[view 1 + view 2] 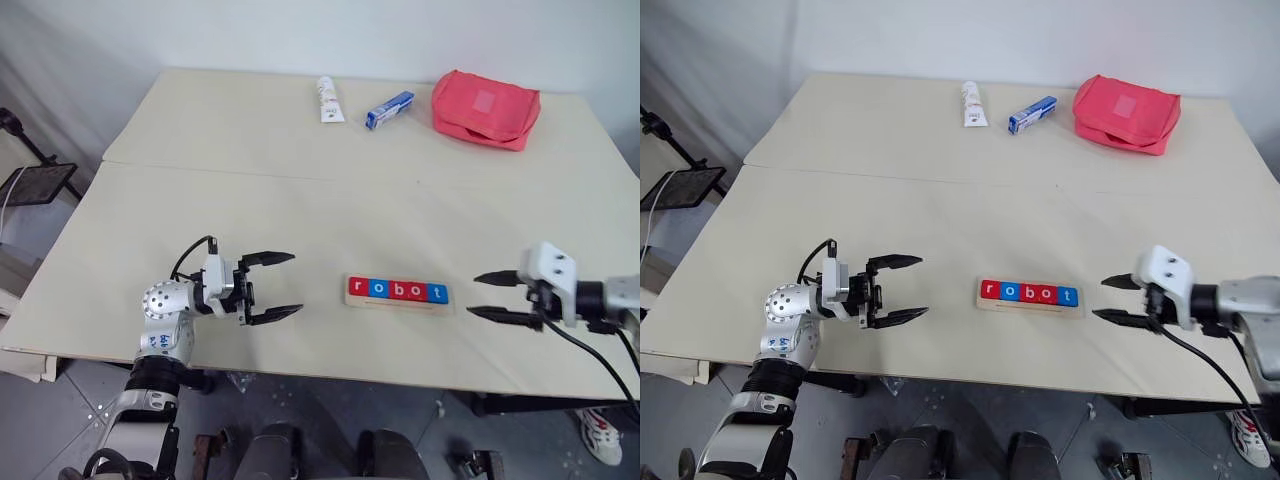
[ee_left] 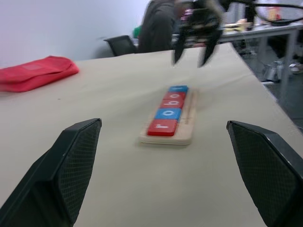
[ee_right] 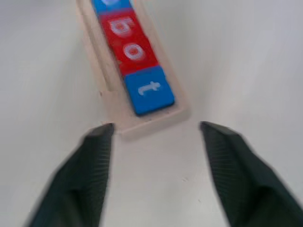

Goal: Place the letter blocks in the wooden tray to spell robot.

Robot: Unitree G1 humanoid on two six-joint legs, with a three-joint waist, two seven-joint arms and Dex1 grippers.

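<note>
The wooden tray (image 1: pixel 399 304) lies near the table's front edge, between my two arms. Several letter blocks (image 1: pixel 397 290) fill it in a row, red and blue, and read r, o, b, o, t. The blue t block (image 3: pixel 149 91) sits at the tray's right end. My left gripper (image 1: pixel 278 286) hovers open to the left of the tray, pointing at it, with nothing between its fingers. My right gripper (image 1: pixel 484 295) stands open just right of the tray's t end, apart from it and empty. In the left wrist view the tray (image 2: pixel 184 135) lies between the open fingers (image 2: pixel 71 165).
At the table's far side lie a white tube (image 1: pixel 329 99), a blue-and-white oblong box (image 1: pixel 389 109) and a red pouch (image 1: pixel 485 108). A seam crosses the tabletop (image 1: pixel 300 215). In the left wrist view a chair and a seated person show beyond the table.
</note>
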